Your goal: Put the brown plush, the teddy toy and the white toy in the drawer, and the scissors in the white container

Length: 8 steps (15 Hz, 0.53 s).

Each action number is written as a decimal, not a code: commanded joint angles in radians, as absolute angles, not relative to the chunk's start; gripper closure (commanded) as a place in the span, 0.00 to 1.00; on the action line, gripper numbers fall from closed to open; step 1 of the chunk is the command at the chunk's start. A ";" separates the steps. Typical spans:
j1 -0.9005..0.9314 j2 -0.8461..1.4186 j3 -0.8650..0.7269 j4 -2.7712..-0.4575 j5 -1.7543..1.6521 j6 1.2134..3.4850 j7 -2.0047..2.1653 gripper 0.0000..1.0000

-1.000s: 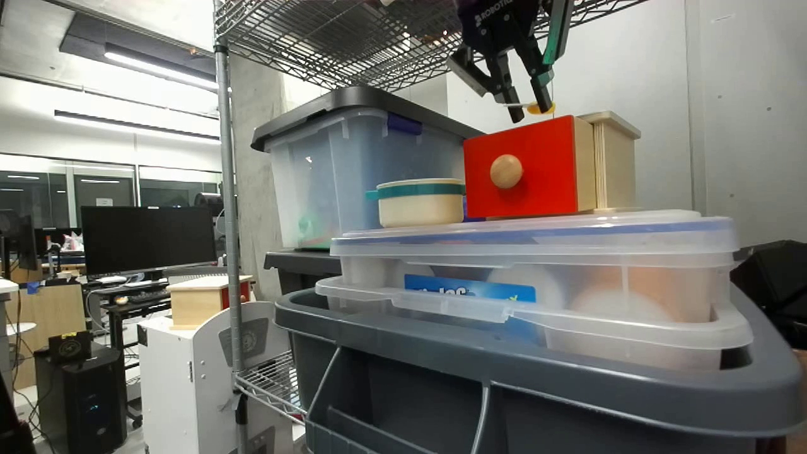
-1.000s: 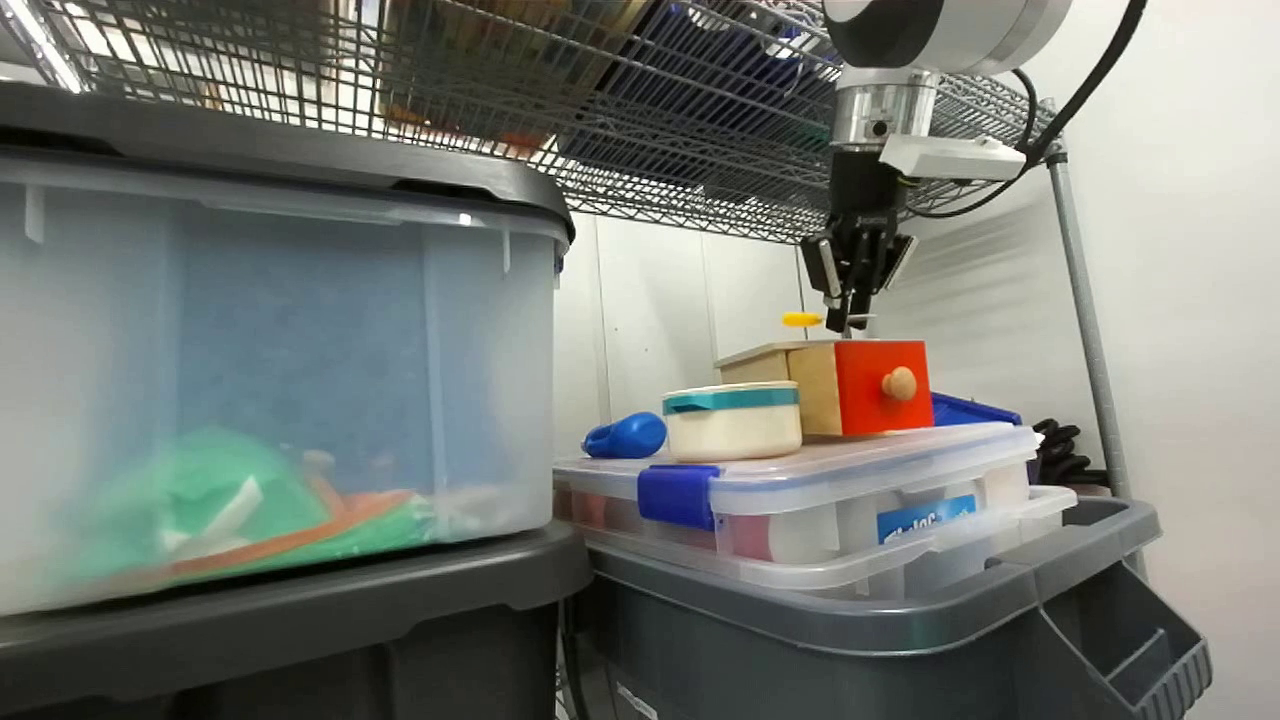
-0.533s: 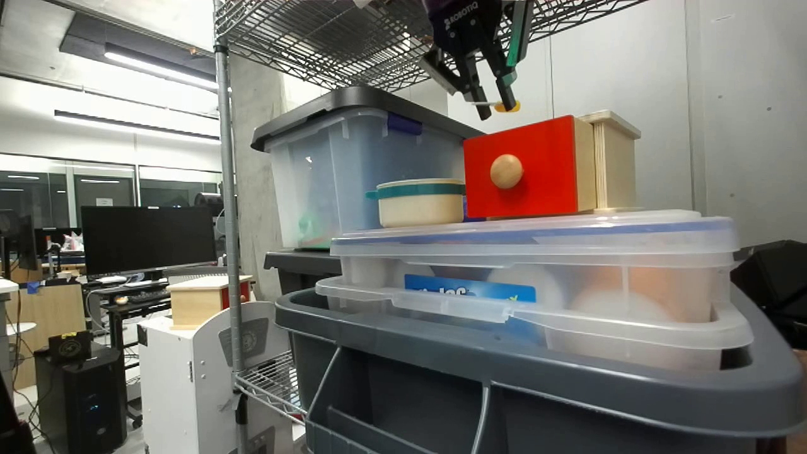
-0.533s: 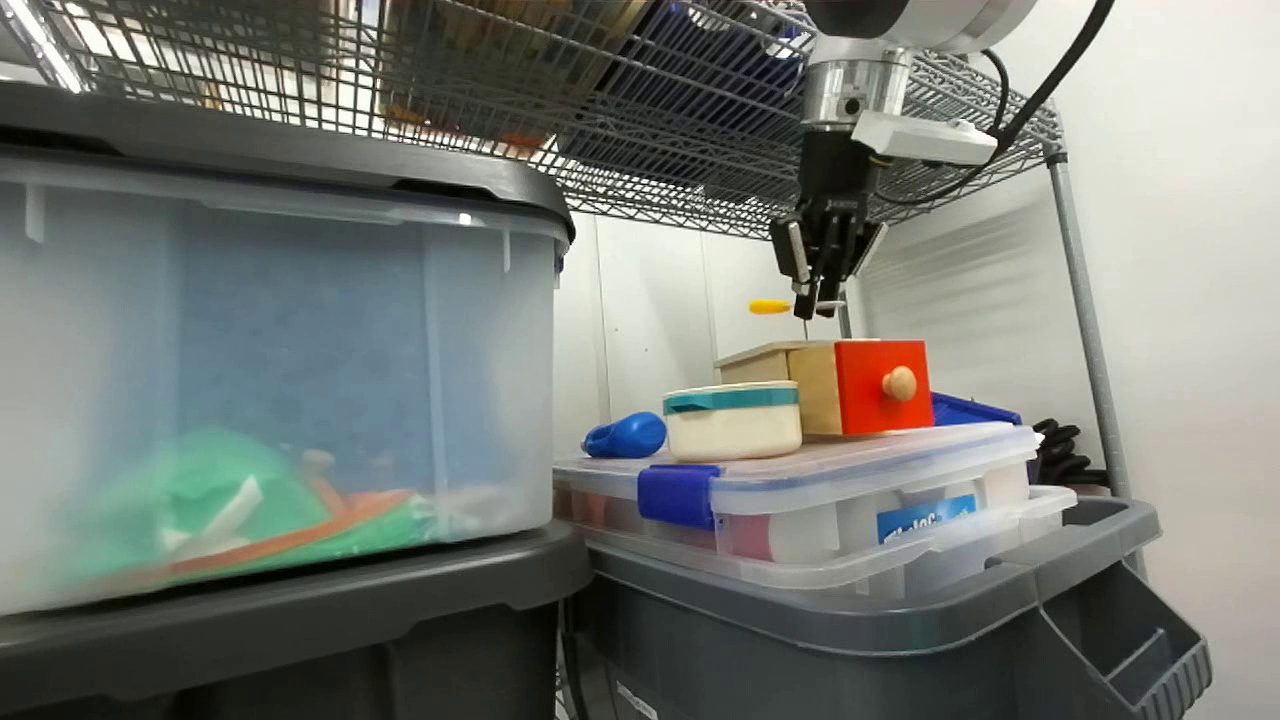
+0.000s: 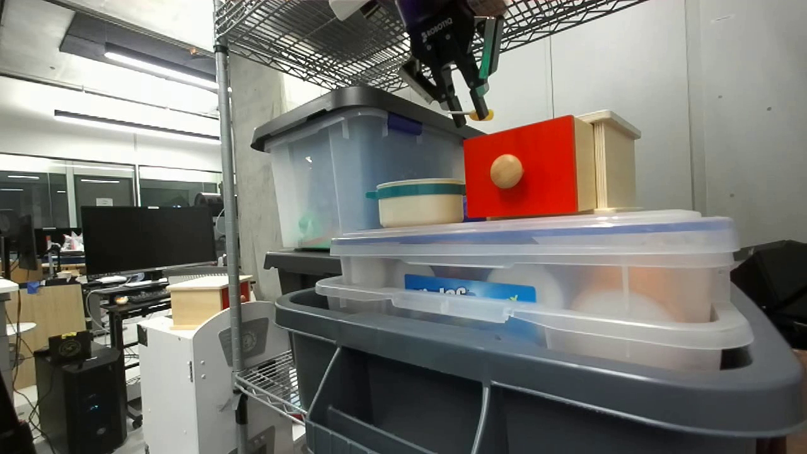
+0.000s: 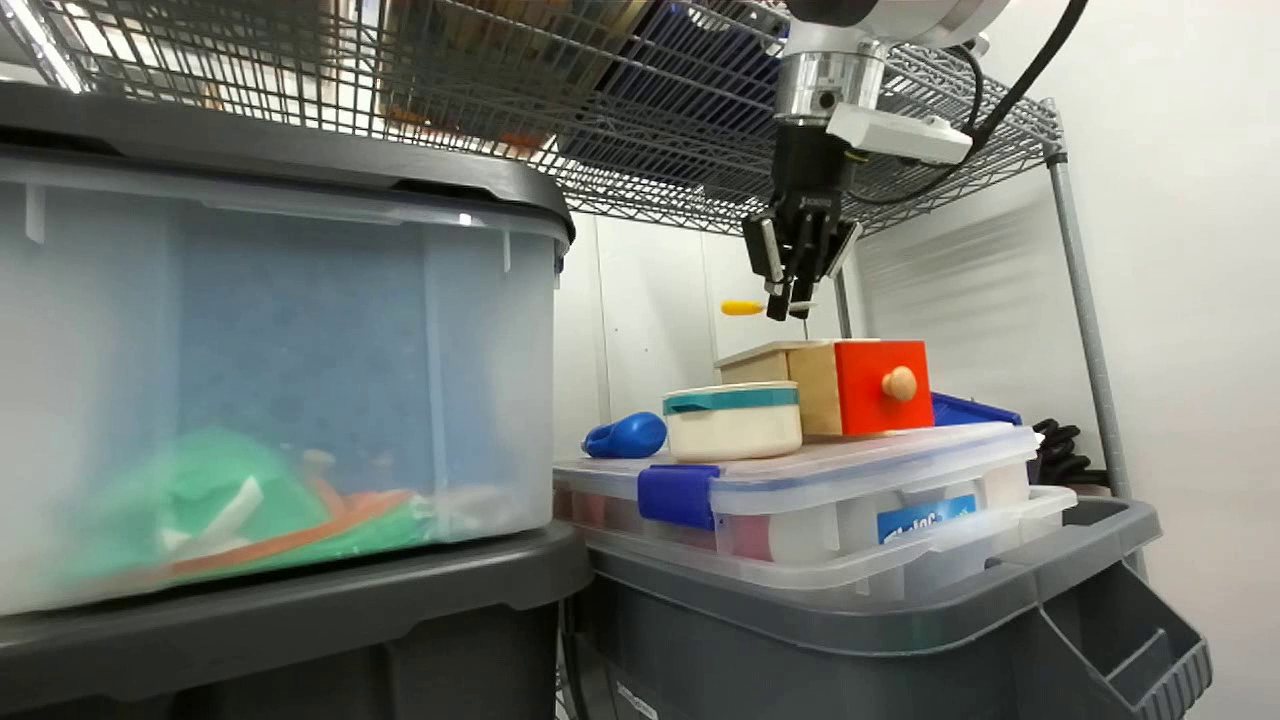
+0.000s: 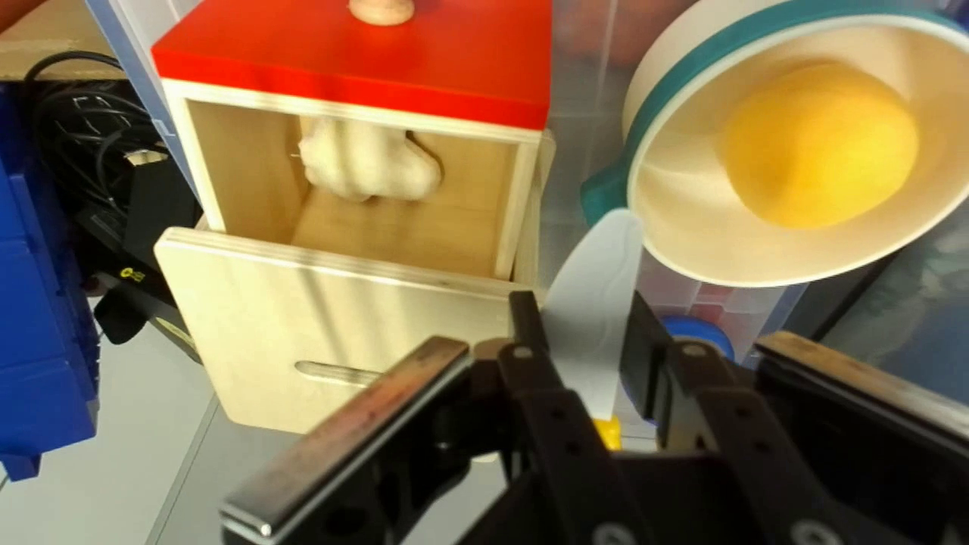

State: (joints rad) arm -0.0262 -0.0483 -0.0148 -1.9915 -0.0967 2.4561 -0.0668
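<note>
My gripper (image 7: 583, 306) is shut on a knife-like tool (image 7: 594, 318) with a white blade and yellow handle. No scissors shape shows. In both exterior views the gripper (image 5: 471, 118) (image 6: 788, 313) holds it level above the drawer (image 5: 536, 170) (image 6: 862, 385) and container. The red-fronted drawer (image 7: 363, 72) is pulled out of its wooden casing (image 7: 333, 333). A pale, lumpy toy (image 7: 371, 159) lies inside near the front. The round cream container (image 7: 681, 197) has a teal rim and holds a yellow rounded thing (image 7: 825, 144). The brown plush and teddy are not seen.
Drawer and container stand on a lidded clear plastic box (image 6: 850, 475). A blue object (image 6: 628, 436) lies beside the container. A tall clear bin (image 5: 365, 164) stands behind it. A wire shelf (image 6: 600, 130) hangs overhead. A blue bin stands to one side of the casing.
My gripper, with the tool in it, has moved left in both exterior views, from over the drawer toward the round container's side. Drawer and container have not moved.
</note>
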 commanded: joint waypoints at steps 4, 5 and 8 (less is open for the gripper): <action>-0.002 -0.059 0.000 -2.002 -0.077 2.443 -0.077 0.93; 0.001 -0.058 0.003 -2.007 -0.078 2.444 -0.077 0.93; 0.013 -0.054 0.016 -2.022 -0.080 2.447 -0.076 0.93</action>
